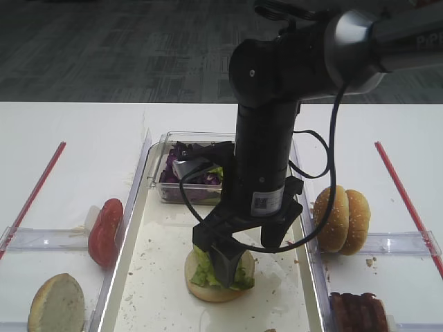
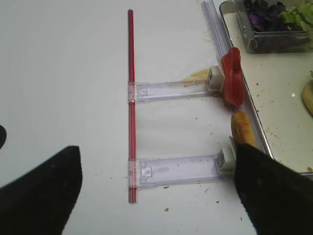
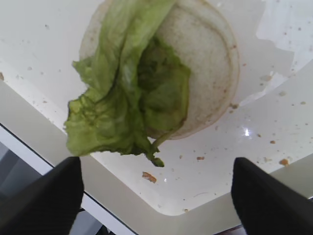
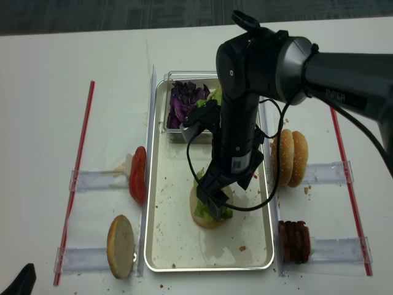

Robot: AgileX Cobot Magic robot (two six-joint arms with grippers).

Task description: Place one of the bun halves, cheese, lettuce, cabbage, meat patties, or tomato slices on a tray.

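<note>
Lettuce draped on a bun half in the tray, just beyond the wide-open, empty right tool

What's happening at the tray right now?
The right hand hangs open just above a lettuce leaf that lies on a bun half in the tray, gripping nothing. The leaf drapes over one edge of the bun. Off the tray, tomato slices and another bun half wait on the left, more buns and meat patties on the right. The left hand is open over bare table, away from the food.
</note>
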